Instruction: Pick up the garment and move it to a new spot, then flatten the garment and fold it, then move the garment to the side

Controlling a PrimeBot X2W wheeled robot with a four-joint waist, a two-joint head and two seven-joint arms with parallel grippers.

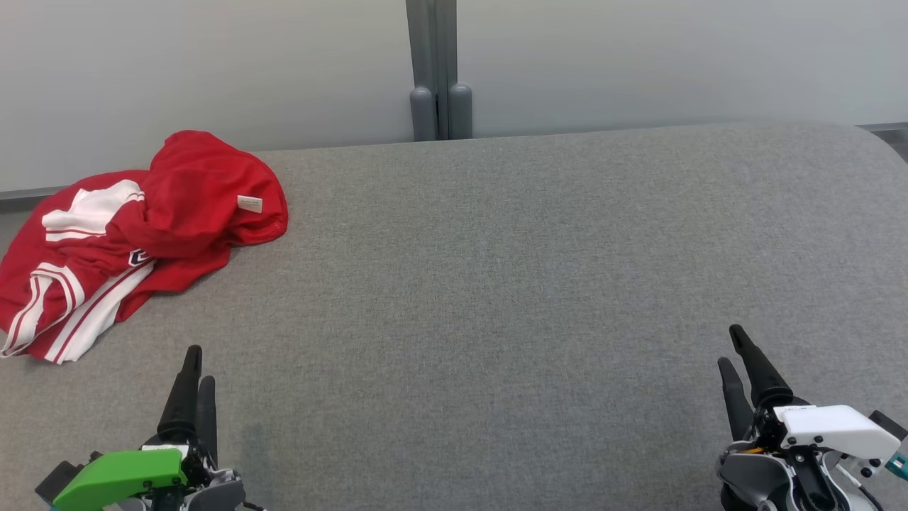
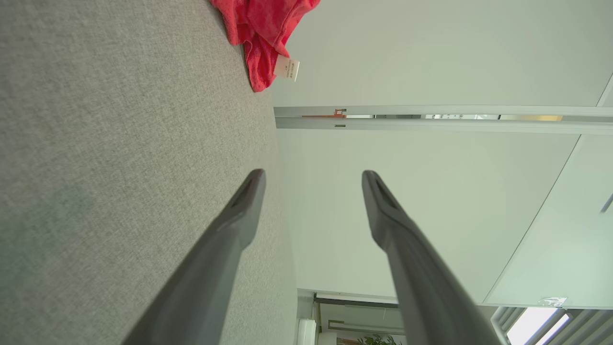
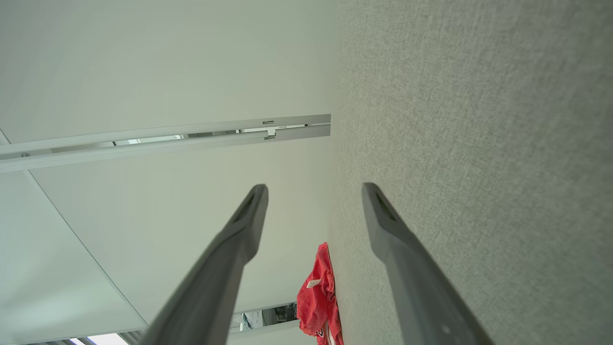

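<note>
Head view shows crumpled, possibly mesh garment (image 1: 184, 213).

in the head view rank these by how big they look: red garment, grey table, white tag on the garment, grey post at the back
1. grey table
2. red garment
3. grey post, which stands farther back, so its true size is unsure
4. white tag

A red garment (image 1: 152, 227) with white stripes is left crumpled in a heap at the grey tabletop's (image 1: 496, 284) far left, white tag (image 1: 250, 204) exposed.
</note>
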